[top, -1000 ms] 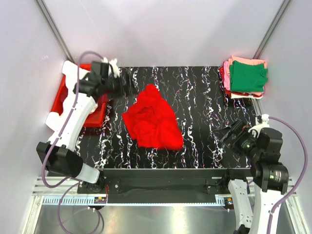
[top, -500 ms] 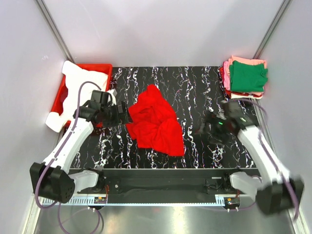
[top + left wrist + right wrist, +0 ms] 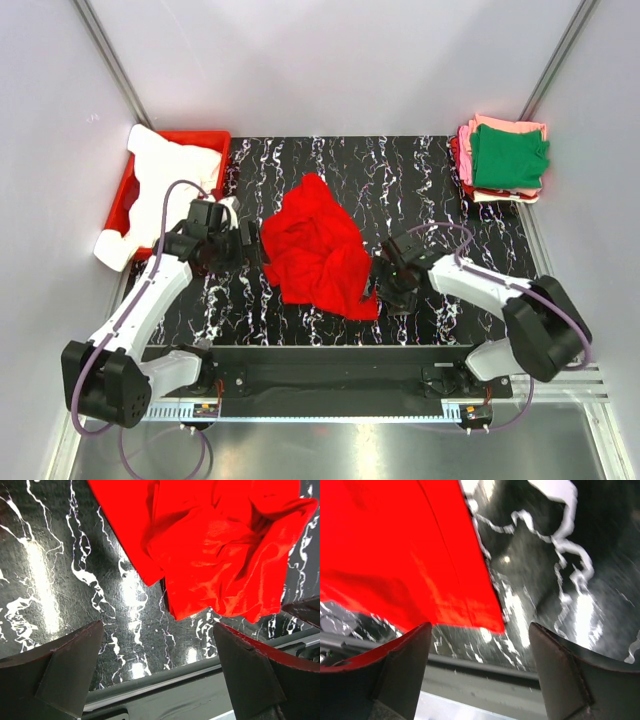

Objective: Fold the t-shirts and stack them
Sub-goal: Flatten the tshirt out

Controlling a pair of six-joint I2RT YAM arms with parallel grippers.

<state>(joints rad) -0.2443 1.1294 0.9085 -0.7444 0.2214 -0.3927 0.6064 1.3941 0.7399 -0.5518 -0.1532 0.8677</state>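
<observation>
The red t-shirt [image 3: 315, 250] lies crumpled at the middle of the worktop [image 3: 430, 190]. Its long axis runs from the far edge toward the near edge, leaning slightly toward the near-right corner. It sits between the two claws, to the right of the left gripper [image 3: 254, 244] and to the left of the right gripper [image 3: 377, 284]. Both grippers are spread wide and hold nothing. In the left wrist view, a strip of bare worktop separates the fingers [image 3: 67, 665] from the cloth. In the right wrist view, the hem corner [image 3: 490, 620] lies level with the fingertips. We judge the right arm nearer, so the coming grasp turns on that corner. The stack of folded t-shirts [image 3: 508, 158] rests at the far-right corner.
</observation>
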